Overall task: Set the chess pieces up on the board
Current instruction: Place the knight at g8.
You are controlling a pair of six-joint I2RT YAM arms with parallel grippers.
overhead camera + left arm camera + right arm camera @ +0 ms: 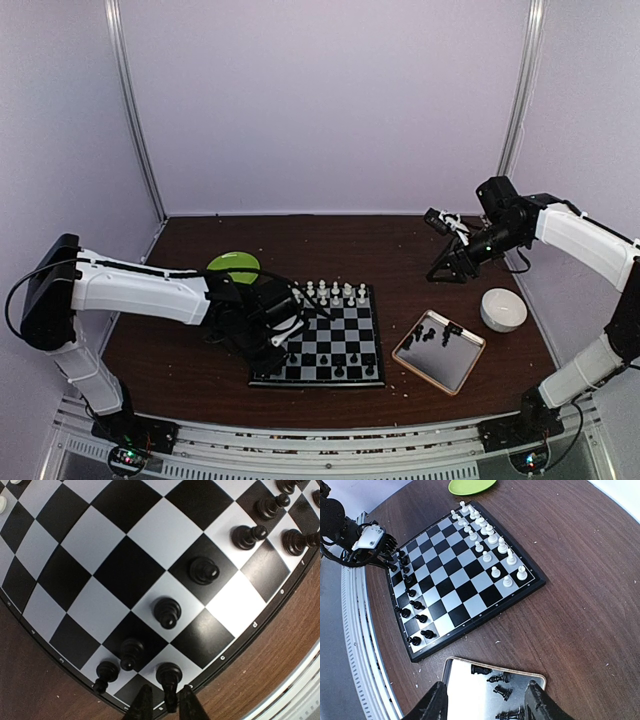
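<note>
**A:** Start at the left claw. What's it doing?

**B:** The left claw (166, 692) is low over the near-left corner of the board (125, 565). Its fingers (142, 706) are a little apart, one on each side of a black piece (169, 672). That piece stands upright on an edge-row square close to the corner. A sliver of board shows on either side of it, so the piece isn't clamped.

**A:** And around it?

**B:** More black pieces (167, 612) stand in a line running away from the claw along the board's near side. The white pieces (335, 293) fill two rows along its far edge.

**A:** Where does the board sit?

**B:** It lies flat in the middle of the bench (170, 370), nearer the front edge. A green plate (233, 265) lies beyond the board's far-left corner.

**A:** And the right claw?

**B:** The right claw (487, 702) hangs high over the right half of the bench with its fingers about half open and nothing between them. Its wrist view looks down on a tray (465, 680), which lies just right of the board. A few loose black pieces (502, 692) lie tipped over in the tray. A white bowl (503, 310) stands near the right edge, just beyond the tray.
</note>
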